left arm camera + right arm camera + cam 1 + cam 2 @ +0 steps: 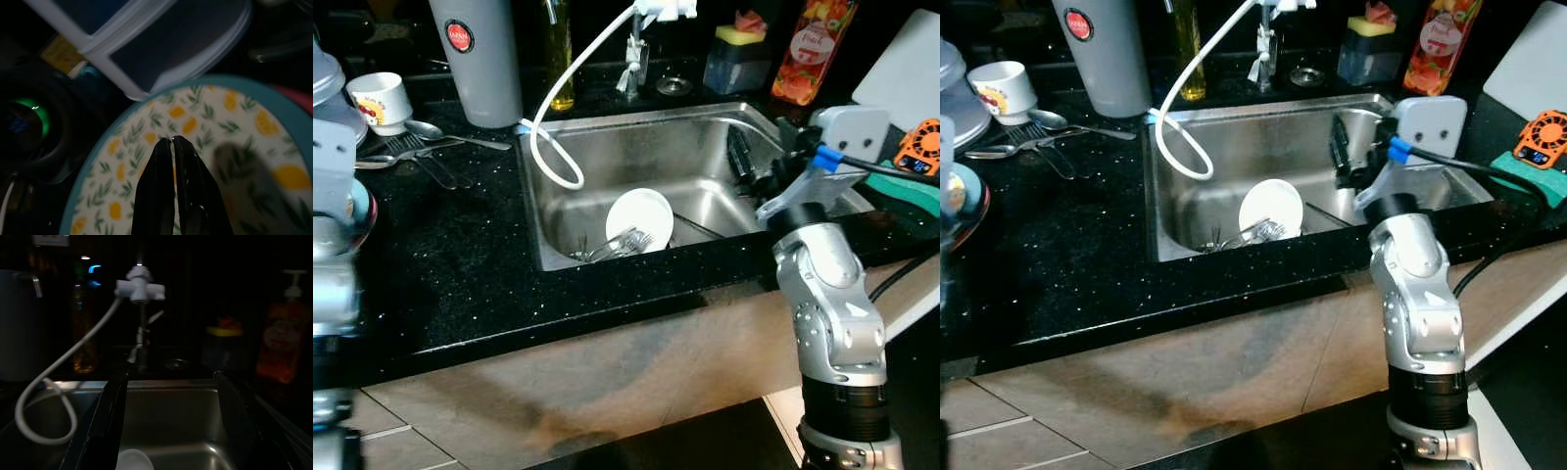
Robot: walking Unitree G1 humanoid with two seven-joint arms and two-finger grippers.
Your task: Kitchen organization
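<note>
Looking down through the head camera, I see a stainless steel sink [705, 132] set into a black speckled surface [460, 274]. A round white bowl [639, 219] lies tipped on its side at the sink's bottom, with a tangle of metal cutlery [612, 245] just beside it. A white hose [563, 108] curls from the tap fitting [140, 289] down into the basin.

My right gripper [741, 162] hangs over the sink's right rim, its two black fingers [105, 431] spread wide apart, holding nothing. In its wrist view the basin and the bowl's pale edge sit between them (very dim there).

My left gripper [172, 142] has its fingers pressed together, tips touching, hovering above a glossy teal-rimmed plate [230, 122] printed with yellow lemons and green leaves. A clear plastic container [146, 44] sits just beyond the plate.

On the surface to the left of the sink are a white mug [380, 101] with a printed design, and spoons and forks [421, 142] lying flat. A tall grey cylinder [478, 59] with a red round label stands at the sink's back left corner. Behind the sink are a yellow sponge in a holder [739, 54] and an orange bottle [813, 49]; an orange fan-like gadget [920, 147] lies at far right.
</note>
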